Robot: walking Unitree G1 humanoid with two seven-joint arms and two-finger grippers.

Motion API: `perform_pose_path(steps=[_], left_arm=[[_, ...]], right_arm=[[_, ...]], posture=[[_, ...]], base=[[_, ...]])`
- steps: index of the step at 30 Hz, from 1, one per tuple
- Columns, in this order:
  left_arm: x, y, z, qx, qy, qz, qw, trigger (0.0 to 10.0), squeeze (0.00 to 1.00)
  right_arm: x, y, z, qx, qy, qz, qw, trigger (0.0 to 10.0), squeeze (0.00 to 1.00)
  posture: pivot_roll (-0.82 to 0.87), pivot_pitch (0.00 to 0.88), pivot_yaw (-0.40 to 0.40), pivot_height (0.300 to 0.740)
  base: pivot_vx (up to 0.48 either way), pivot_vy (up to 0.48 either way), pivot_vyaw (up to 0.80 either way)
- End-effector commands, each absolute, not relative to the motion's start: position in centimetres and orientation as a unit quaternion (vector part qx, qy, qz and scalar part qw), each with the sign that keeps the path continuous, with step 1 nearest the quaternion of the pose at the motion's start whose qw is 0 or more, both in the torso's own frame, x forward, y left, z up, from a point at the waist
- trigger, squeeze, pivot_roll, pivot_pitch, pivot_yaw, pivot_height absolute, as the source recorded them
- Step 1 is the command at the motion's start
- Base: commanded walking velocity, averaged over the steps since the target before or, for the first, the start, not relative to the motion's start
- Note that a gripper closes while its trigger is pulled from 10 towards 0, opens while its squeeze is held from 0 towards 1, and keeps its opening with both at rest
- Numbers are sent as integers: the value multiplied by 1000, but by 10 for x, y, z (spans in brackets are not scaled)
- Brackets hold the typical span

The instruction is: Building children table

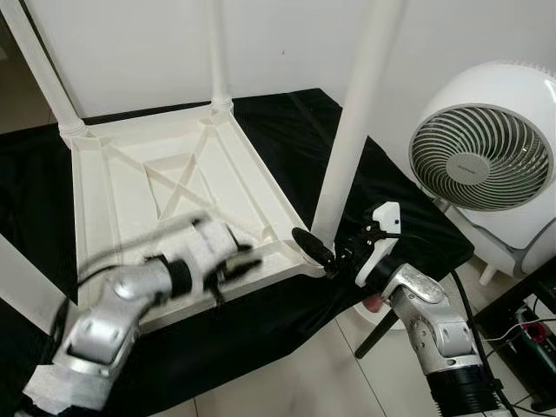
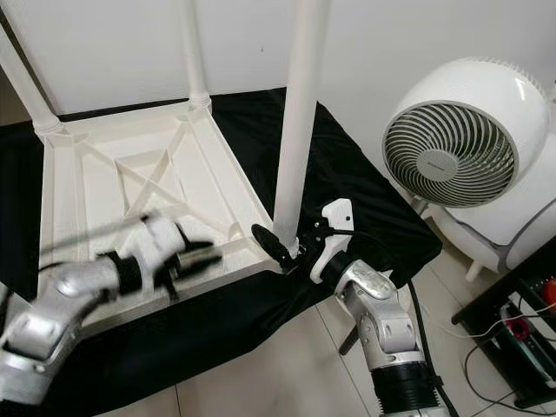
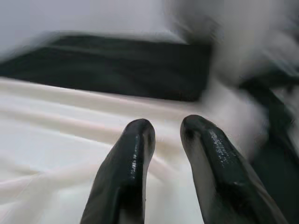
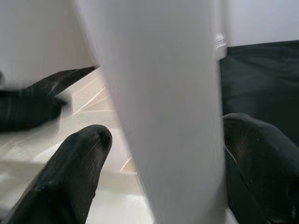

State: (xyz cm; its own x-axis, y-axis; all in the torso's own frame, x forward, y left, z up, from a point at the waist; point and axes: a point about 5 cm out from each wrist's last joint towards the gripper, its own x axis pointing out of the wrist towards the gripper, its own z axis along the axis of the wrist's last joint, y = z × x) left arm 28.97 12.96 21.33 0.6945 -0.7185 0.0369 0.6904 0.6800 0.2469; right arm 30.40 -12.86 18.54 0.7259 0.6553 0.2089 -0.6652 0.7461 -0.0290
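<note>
A white plastic children's table lies upside down on a black cloth. Two legs stand in its far corners. A third white leg stands upright at the near right corner. My right gripper is at the base of this leg, and in the right wrist view its fingers sit on either side of it. My left gripper, blurred by motion, hovers over the table's near rim; its fingertips stand slightly apart with nothing between them.
A large white round fan stands on a white piece of furniture to the right, close to my right arm. Cables and a dark stand lie at the lower right. Pale floor tiles show beyond the cloth's near edge. A white wall is behind.
</note>
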Motion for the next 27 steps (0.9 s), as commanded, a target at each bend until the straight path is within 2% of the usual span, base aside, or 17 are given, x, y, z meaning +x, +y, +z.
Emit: perform_pose_path(steps=[1,2,3,5,7,15,19,20,21,24,25,26,27], left_arm=[[293,136,215,32,-61,-320,945,10000,0],[293,136,215,32,-61,-320,945,10000,0],[292,133,214,-3,-66,-287,956,10000,0],[292,133,214,-3,-66,-287,956,10000,0],[290,126,206,-59,-61,-224,971,10000,0],[290,121,195,-95,-44,-193,976,10000,0],[296,131,189,-98,-30,-155,983,10000,0],[300,148,180,-96,-20,-87,991,10000,0],[300,148,180,-96,-20,-87,991,10000,0],[302,164,177,-102,-19,-13,995,10000,0],[302,164,177,-102,-19,-13,995,10000,0],[302,173,179,-106,-24,31,994,10000,0],[302,173,179,-106,-24,31,994,10000,0]], right_arm=[[305,-130,189,19,-117,330,937,10000,0],[305,-130,189,19,-117,330,937,10000,0],[305,-127,192,22,-125,323,938,10000,0],[305,-127,192,22,-125,323,938,10000,0],[306,-118,194,25,-136,318,938,10000,0],[313,-110,192,20,-135,312,940,10000,0],[321,-107,197,11,-140,303,943,10000,0],[327,-107,201,6,-144,289,946,10000,0],[327,-107,201,6,-144,289,946,10000,0],[329,-108,203,6,-147,276,950,10000,0],[329,-108,203,6,-147,276,950,10000,0],[329,-107,204,7,-149,272,951,10000,0],[329,-107,204,7,-149,272,951,10000,0]], posture=[[22,127,-21,740],[22,127,-21,740],[25,128,-30,740],[25,128,-30,740],[38,123,-50,740],[40,124,-67,740],[36,132,-76,740],[32,151,-86,740],[32,151,-86,740],[34,163,-92,740],[34,163,-92,740],[36,168,-93,740],[36,168,-93,740]], base=[[0,0,0],[0,0,0],[0,0,0],[0,0,0],[0,0,0],[0,0,0],[0,0,0],[0,0,0],[0,0,0],[0,0,0],[0,0,0],[0,0,0],[0,0,0]])
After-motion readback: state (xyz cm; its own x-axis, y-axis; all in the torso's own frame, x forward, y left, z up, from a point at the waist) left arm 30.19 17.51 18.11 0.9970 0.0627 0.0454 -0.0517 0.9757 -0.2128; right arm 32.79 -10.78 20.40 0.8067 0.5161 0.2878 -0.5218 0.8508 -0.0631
